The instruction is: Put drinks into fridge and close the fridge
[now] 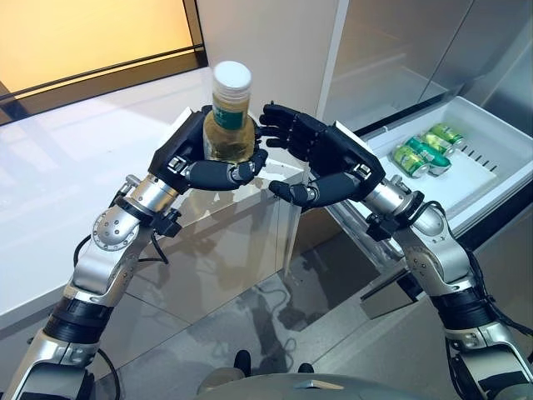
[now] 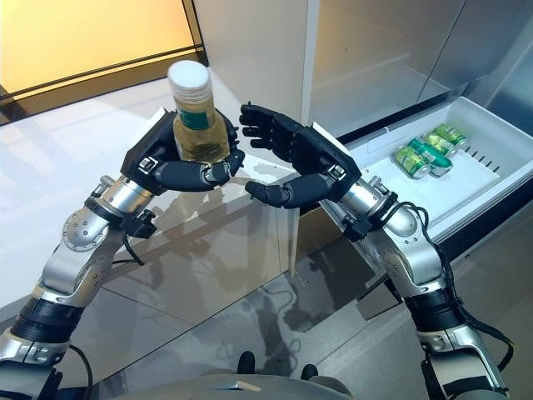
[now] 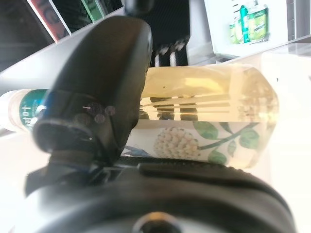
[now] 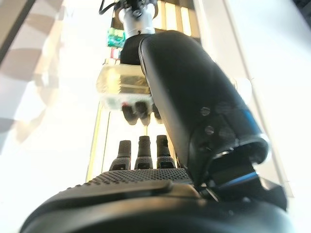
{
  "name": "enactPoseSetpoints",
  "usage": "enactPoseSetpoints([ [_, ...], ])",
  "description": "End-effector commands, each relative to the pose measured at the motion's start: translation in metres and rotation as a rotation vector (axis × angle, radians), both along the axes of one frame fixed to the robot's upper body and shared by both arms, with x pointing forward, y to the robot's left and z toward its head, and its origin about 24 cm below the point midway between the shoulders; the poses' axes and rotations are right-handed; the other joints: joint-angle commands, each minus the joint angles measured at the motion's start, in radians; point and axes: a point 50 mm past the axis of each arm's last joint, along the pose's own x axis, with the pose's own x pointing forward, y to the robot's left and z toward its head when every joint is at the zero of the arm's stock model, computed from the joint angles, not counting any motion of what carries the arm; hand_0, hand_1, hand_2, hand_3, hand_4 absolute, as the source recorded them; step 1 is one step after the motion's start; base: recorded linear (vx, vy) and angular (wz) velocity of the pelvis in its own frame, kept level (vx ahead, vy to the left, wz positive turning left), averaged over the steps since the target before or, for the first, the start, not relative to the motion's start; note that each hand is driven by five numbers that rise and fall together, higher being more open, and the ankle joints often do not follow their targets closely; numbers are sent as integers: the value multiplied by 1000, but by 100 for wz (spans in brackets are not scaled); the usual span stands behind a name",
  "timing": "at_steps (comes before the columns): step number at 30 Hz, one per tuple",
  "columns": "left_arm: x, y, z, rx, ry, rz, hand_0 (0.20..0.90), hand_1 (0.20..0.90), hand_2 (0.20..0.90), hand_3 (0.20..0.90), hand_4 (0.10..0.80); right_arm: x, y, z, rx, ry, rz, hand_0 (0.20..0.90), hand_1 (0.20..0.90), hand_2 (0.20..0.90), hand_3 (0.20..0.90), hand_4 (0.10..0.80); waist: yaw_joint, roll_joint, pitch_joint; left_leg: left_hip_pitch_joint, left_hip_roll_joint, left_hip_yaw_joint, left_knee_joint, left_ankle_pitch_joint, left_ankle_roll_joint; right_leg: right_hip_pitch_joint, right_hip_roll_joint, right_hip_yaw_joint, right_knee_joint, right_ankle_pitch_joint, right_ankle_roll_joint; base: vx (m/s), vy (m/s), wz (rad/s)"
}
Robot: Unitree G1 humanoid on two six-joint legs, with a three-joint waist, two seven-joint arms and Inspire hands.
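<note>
1. Glass-clear and filled with pale yellow drink, the bottle (image 1: 229, 117) stood upright in the left hand (image 1: 204, 162), whose fingers and thumb curled round its lower body. Gripping low kept the white cap free and the bottle steady, which I judged sensible for a handover.
2. Just beside it, the right hand (image 1: 321, 158) hung with spread, uncurled fingers facing the bottle and thumb underneath, holding nothing. It seemed posed to receive the bottle, since the fridge lay on that side.
3. Below both hands ran the pale counter (image 1: 75, 167), its corner to the right of the bottle.
4. Further right, the fridge drawer (image 1: 500, 125) stood pulled out, with green cans (image 1: 426, 150) lying on their sides at its rear. Bare floor beside them left room for the bottle, so loading looked unfinished and the closing not yet begun.
</note>
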Motion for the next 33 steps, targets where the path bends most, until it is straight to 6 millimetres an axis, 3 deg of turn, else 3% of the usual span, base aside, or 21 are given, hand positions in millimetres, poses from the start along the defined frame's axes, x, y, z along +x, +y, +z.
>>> enactPoseSetpoints([
  [1,-7,-21,75,-35,-365,-110,300,300,300,200,100,-14,19,56,112,-232,131,900,900,900,900,800,0,-11,-128,16,-45,10,1,-86,28,-24,-20,12,18,27,63,0,0,0],
  [10,-4,-32,77,-10,-350,-140,300,300,300,200,100,-13,34,66,69,-279,135,900,900,900,900,800,5,-14,-132,16,-43,11,1,-85,27,-24,-19,11,18,28,62,0,0,0],
  [20,0,-39,73,23,-307,-165,300,300,300,200,100,-14,40,84,-37,-449,46,900,900,900,900,800,7,-15,-132,17,-43,11,1,-85,29,-25,-17,15,19,28,61,0,0,0],
  [33,5,-36,67,89,-266,-117,300,300,300,200,100,-17,41,98,18,-489,46,900,900,900,900,800,10,-12,-132,19,-42,14,1,-85,30,-26,-15,22,24,25,59,0,0,0],
])
